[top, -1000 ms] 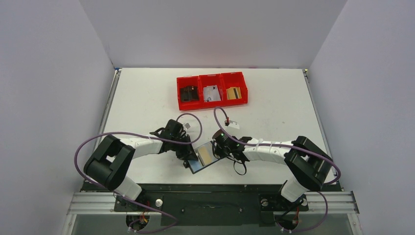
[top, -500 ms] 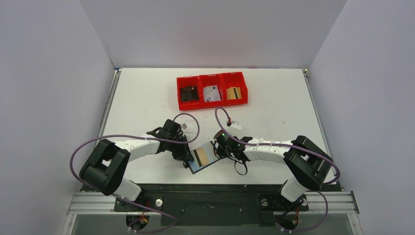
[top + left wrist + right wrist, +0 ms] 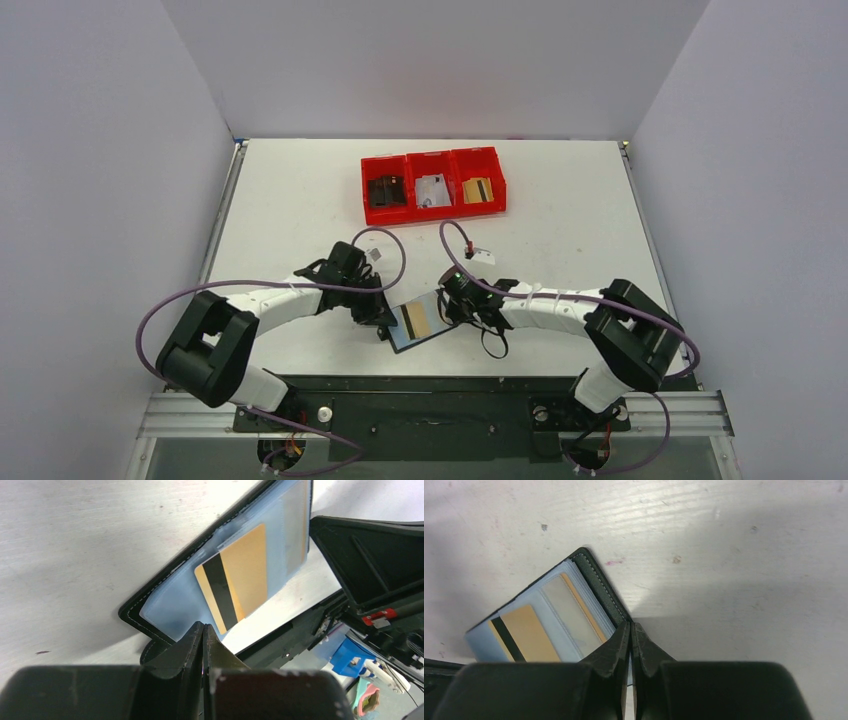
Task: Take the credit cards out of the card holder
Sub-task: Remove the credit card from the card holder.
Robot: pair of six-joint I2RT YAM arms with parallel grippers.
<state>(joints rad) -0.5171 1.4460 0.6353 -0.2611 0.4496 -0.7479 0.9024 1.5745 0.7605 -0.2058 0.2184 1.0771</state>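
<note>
The black card holder (image 3: 402, 340) lies open near the table's front edge, its bluish clear sleeve up. A gold credit card (image 3: 418, 322) with a dark stripe lies on the sleeve; it also shows in the left wrist view (image 3: 237, 575) and the right wrist view (image 3: 526, 632). A pale card (image 3: 571, 612) sits inside a sleeve pocket. My left gripper (image 3: 385, 322) is shut, its tips (image 3: 203, 626) at the holder's (image 3: 165, 605) left corner. My right gripper (image 3: 447, 310) is shut on the holder's (image 3: 599, 585) right edge, the sleeve sheets lying flat beside its tips.
Three joined red bins (image 3: 432, 160) stand at the back centre, holding a black item (image 3: 385, 190), a white-grey card (image 3: 432, 190) and a gold card (image 3: 478, 189). The table's front edge and black rail (image 3: 430, 385) lie just below the holder.
My left arm has drawn back slightly to the left. The gold card and holder have shifted a little to the right. The right gripper has stayed at the holder's edge.
</note>
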